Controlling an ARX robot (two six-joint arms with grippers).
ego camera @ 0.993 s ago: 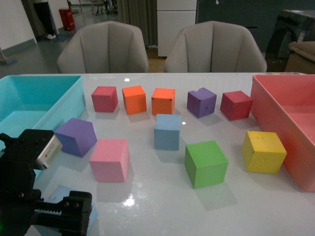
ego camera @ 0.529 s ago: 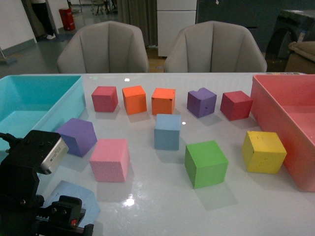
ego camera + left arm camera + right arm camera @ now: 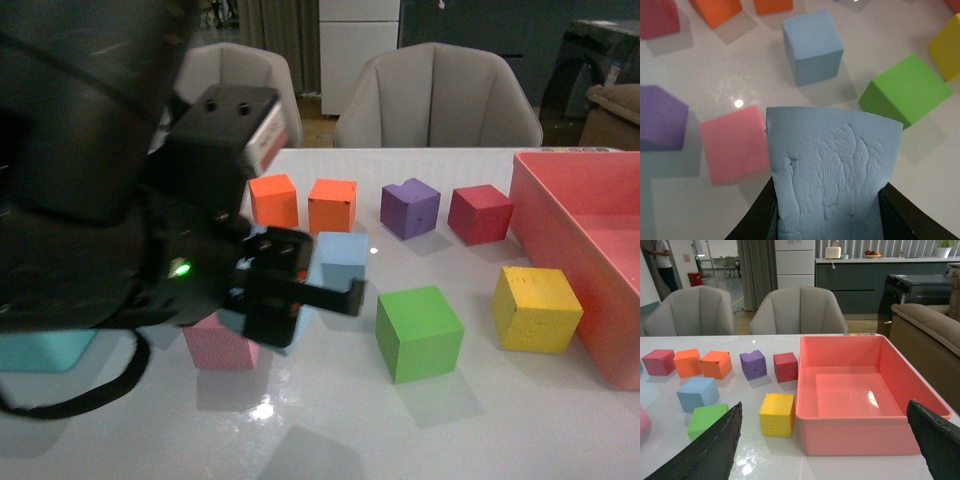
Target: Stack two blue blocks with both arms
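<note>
Up and inward goes the left arm (image 3: 90,170): half a second ago it crouched at the near left corner of the counter (image 3: 500,420), over a blue block lying flat there. It now fills the left half of the front view, blurred, and that block has left the counter with it. The other cubes lie where they did.

The left gripper (image 3: 830,220) is clamped on the held block (image 3: 832,170), a black finger pressed against each side, and its creased face is turned to the wrist camera. It hangs above the counter, just beside the pink cube (image 3: 735,145).

The second block (image 3: 812,47) rests on the counter beyond it, apart from it, with the green cube (image 3: 905,90) off to one side. In the front view the gripper overlaps the left edge of the second block, so the two blues are close but not stacked.

The right gripper (image 3: 825,450) has its fingers spread wide with nothing between them. From its wrist camera the second block, the green cube and the red bin (image 3: 920,405) sit well ahead of it. This arm does not show in the front view.
</note>
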